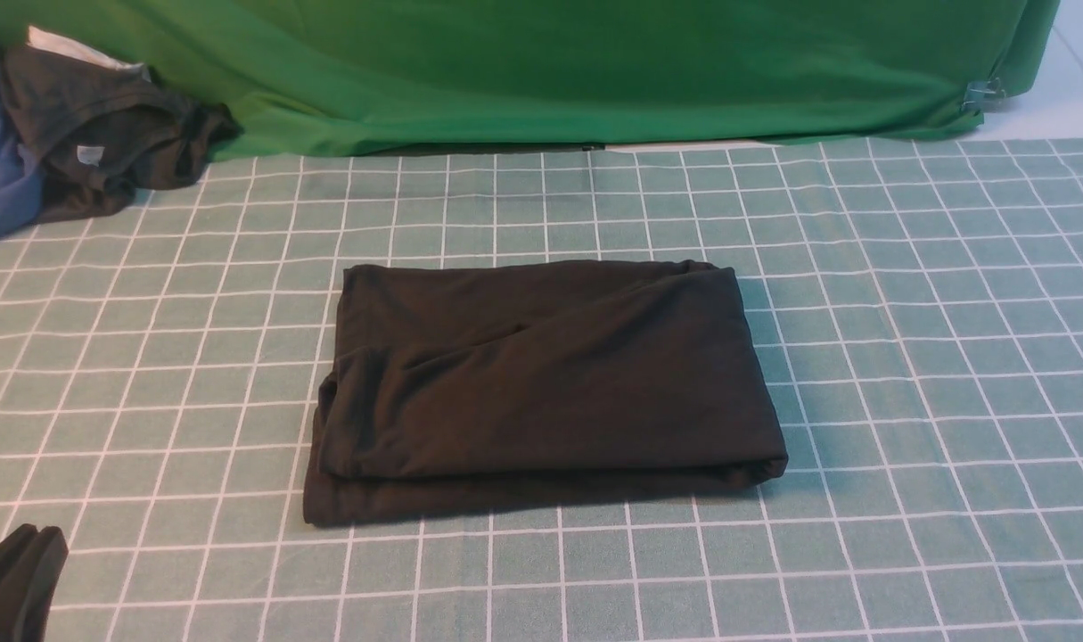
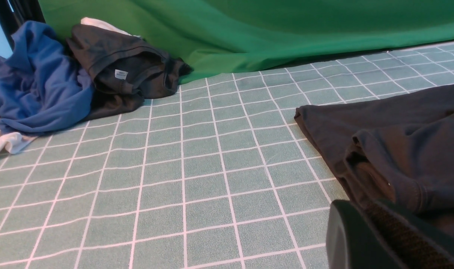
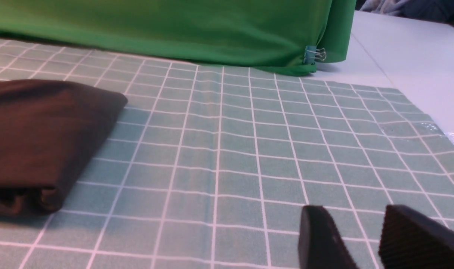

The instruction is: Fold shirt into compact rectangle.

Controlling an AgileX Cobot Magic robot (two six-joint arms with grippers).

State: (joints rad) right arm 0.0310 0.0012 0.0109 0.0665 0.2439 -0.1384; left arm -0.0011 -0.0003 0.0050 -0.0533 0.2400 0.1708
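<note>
The shirt (image 1: 541, 388) is seen lying folded as a near-rectangle at centre frame (lower-left layers slightly offset), the left gripper (image 1: 15, 584) clenched empty at lower left, the right gripper (image 3: 361, 239) part-open and empty; folding is judged complete, only edge-squaring possibly remaining.

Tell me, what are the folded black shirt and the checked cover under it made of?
The shirt looks like soft matte knit, probably cotton: limp rounded folds, no shine. The checked cover seems to be thin woven cloth, green with white lines; it ripples faintly and shows a grainy weave up close, though I cannot be certain.
</note>
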